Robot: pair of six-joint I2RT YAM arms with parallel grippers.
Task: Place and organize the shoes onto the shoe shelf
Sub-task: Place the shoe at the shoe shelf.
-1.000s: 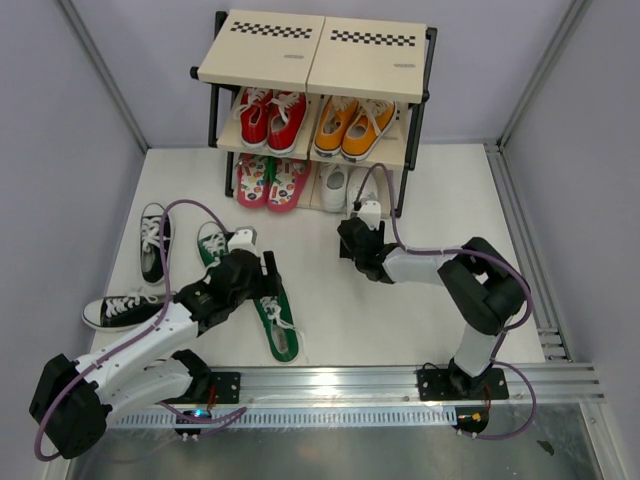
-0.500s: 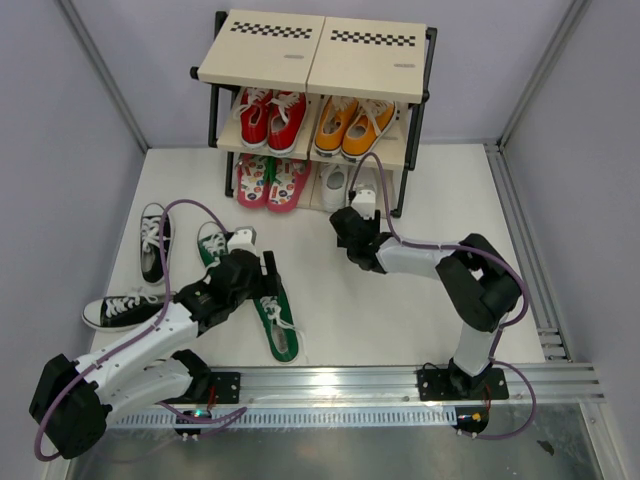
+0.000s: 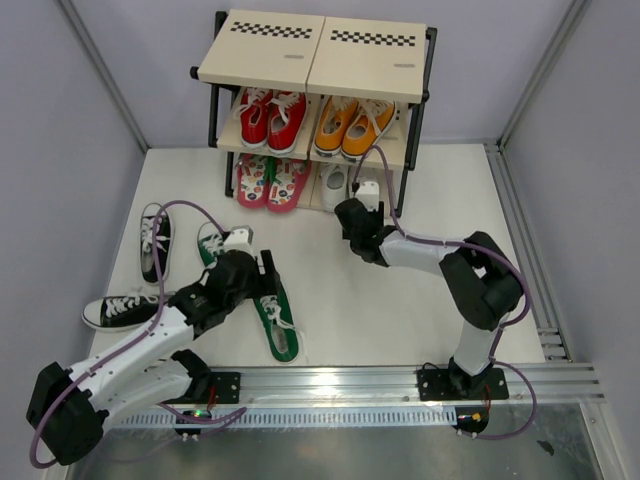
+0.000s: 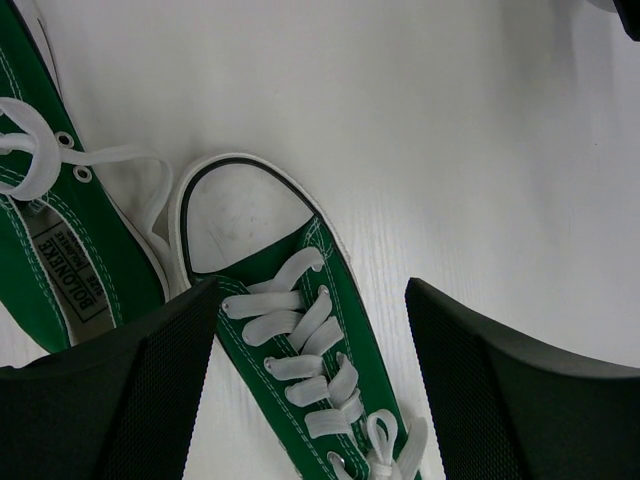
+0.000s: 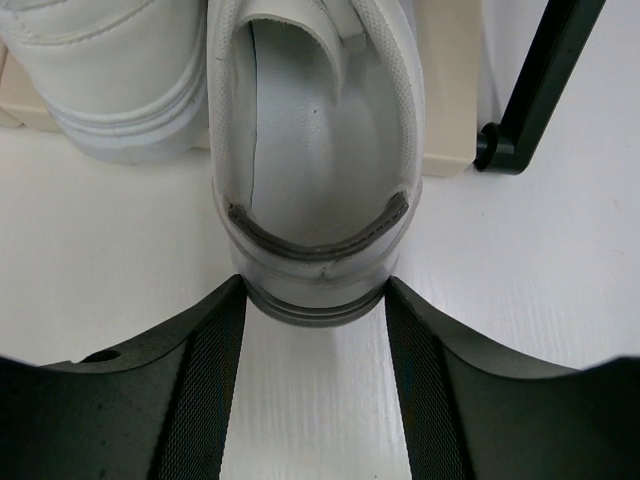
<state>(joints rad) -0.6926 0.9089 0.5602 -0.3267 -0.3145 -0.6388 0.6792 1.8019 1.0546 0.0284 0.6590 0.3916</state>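
White shoe (image 5: 315, 150) heel in grip of low-reaching right end effector (image 5: 315, 300); left end effector (image 4: 310, 290) open

Red pair (image 3: 270, 118) beside orange pair (image 3: 353, 125)

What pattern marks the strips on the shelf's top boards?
Black-and-white checks on the strips of the shelf, best seen in the top external view.

The white shoe (image 5: 320, 150) is running off the top edge at its toe, with the second white shoe (image 5: 110, 80) being cropped beside it. The green sneaker (image 4: 300, 340) is losing its heel to the bottom edge, and the other green sneaker (image 4: 60, 250) is being cut by the left edge. From above, the shoe shelf (image 3: 270, 60) is hiding both white toes.
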